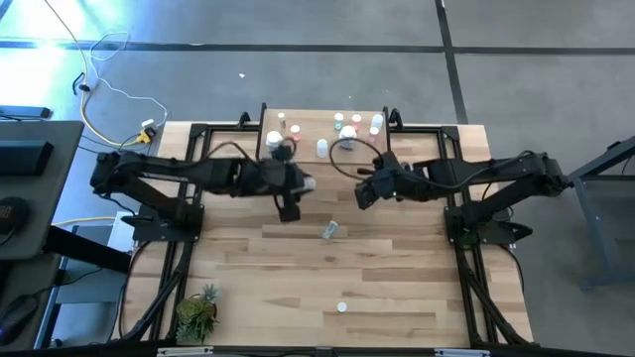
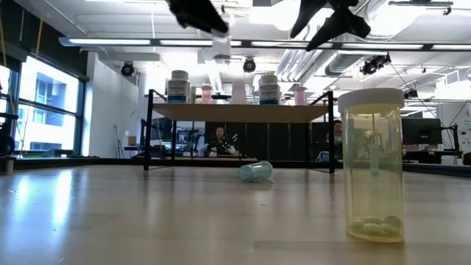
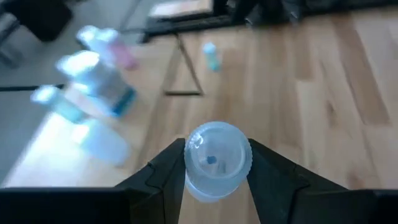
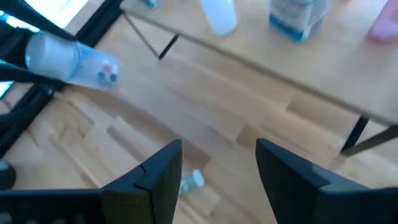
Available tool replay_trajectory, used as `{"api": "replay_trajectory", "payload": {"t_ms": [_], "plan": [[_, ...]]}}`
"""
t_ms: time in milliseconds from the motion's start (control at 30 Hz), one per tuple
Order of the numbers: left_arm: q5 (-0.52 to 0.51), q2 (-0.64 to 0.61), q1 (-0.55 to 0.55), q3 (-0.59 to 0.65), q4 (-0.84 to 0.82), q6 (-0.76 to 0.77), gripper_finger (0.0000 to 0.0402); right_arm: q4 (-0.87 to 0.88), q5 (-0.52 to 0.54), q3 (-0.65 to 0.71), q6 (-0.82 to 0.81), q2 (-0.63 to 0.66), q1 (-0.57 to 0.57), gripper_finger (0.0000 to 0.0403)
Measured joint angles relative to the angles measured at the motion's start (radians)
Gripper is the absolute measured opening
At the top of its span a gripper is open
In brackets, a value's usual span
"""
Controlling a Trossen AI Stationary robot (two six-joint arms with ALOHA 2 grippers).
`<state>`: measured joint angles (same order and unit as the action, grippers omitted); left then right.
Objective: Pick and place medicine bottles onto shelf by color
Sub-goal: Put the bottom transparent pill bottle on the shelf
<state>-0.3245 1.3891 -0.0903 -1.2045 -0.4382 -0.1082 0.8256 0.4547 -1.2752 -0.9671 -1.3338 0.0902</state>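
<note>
My left gripper (image 3: 217, 150) is shut on a small clear medicine bottle (image 3: 217, 163) with a white cap, high above the table's middle (image 1: 306, 183), just in front of the shelf (image 1: 327, 137). The shelf stands at the far edge with several bottles (image 2: 177, 86) upright on it. My right gripper (image 4: 219, 149) hovers open beside it (image 1: 363, 193), with nothing between its fingers. A clear bottle (image 1: 328, 230) lies on its side on the table below. Another clear vial (image 2: 372, 165) stands upright near the front edge. My left gripper pinches the bottle between its two fingers, one on each side of the round ribbed end (image 3: 244, 163) that faces the wrist camera. The fingers slant down toward the right. The bottle is lifted clear of the table; the right wrist view shows it lying about level, its clear body (image 4: 102, 70) sticking out past the fingers.
A small potted plant (image 1: 196, 309) sits at the near left corner. The shelf's thin black legs (image 2: 149, 132) stand on the tabletop at the far edge. Bare wood lies between the lying bottle and the front vial (image 1: 341, 307).
</note>
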Motion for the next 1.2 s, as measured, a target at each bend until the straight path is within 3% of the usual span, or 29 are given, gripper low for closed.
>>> {"api": "replay_trajectory", "payload": {"t_ms": [200, 500, 800, 1100, 1200], "plan": [[0.003, -0.022, -0.098, -0.002, -0.022, 0.079, 0.0138, 0.001, 0.001, -0.046, 0.082, 0.0, -0.072, 0.0195], [-0.015, -0.014, -0.194, -0.001, -0.126, 0.351, 0.0138, 0.002, 0.001, -0.178, 0.328, 0.0, -0.211, 0.0195], [-0.102, 0.015, -0.219, -0.001, -0.067, 0.423, 0.0138, 0.021, 0.001, -0.368, 0.612, 0.0, -0.339, 0.0195], [-0.146, 0.102, -0.224, -0.001, 0.006, 0.496, 0.0138, 0.034, 0.0, -0.495, 0.769, 0.0, -0.436, 0.0195], [-0.21, 0.13, -0.225, -0.001, 0.014, 0.499, 0.0138, 0.039, 0.001, -0.511, 0.809, 0.0, -0.459, 0.0195]]}}
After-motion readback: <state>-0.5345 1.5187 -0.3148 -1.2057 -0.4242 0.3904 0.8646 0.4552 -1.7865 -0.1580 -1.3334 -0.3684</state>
